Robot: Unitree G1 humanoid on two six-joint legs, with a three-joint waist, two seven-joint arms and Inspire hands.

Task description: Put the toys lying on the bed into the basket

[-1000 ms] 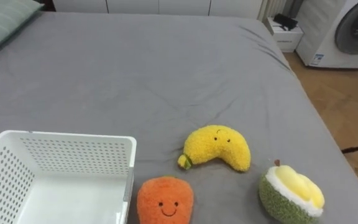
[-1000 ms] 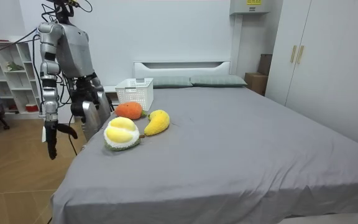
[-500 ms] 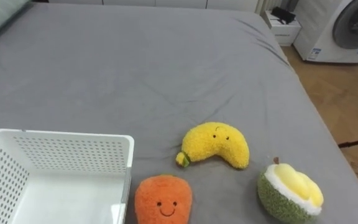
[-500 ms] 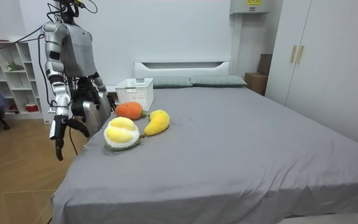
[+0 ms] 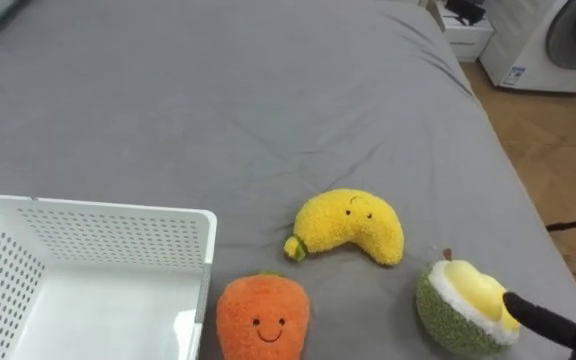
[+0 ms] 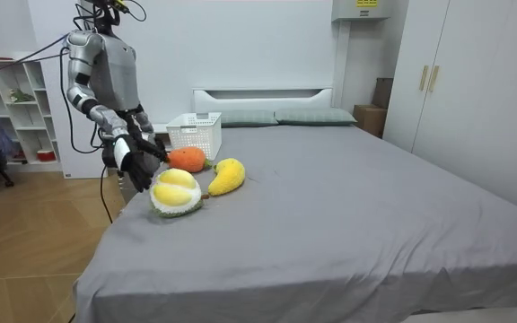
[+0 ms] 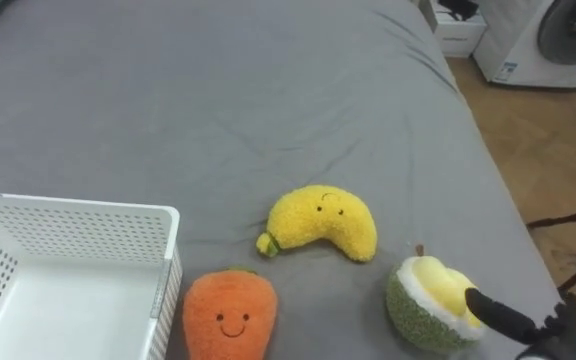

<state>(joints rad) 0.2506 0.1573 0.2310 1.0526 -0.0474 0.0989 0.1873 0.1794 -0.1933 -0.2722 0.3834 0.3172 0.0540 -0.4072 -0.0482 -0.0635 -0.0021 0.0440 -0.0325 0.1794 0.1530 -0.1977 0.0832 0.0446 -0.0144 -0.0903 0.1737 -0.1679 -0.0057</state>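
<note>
Left eye view: you have three soft toys on the grey bed (image 5: 218,90), all in the lower half of the frame.
Durian toy (image 5: 453,300): lower right, near the bed's right edge, which slants down toward the lower right corner.
Right hand (image 5: 543,320): comes in at the lower right, with the fingers you can see straight and gripping nothing. One dark fingertip lies over the durian toy's yellow top.
Banana toy (image 5: 353,225): centre, up and left of the durian toy, not touching it.
Carrot toy (image 5: 263,318): bottom centre, just beside the basket's right wall.
Basket (image 5: 98,212): lower left, white.
Open room: bare bed fills most of the upper half, and wooden floor (image 5: 558,150) lies beyond the right edge.
</note>
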